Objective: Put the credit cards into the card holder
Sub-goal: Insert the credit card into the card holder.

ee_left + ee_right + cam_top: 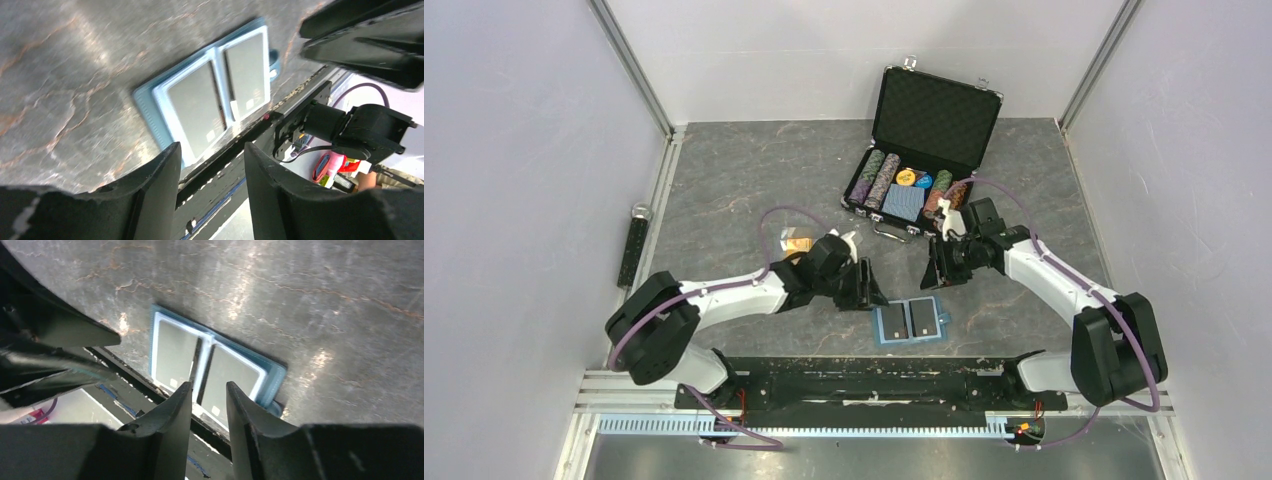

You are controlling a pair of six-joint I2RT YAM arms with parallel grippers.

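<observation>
The teal-blue card holder lies open flat by the table's near edge, a dark credit card in each of its two pockets. An orange-gold packet lies behind the left arm. My left gripper hangs just left of the holder, open and empty. My right gripper hangs just behind the holder, also open and empty. The left wrist view shows the holder beyond my left gripper. In the right wrist view the holder lies beyond my right gripper.
A big black case stands open at the back with rows of poker chips and a blue patterned deck. A black bar lies by the left wall. The arms' mounting rail runs just in front of the holder.
</observation>
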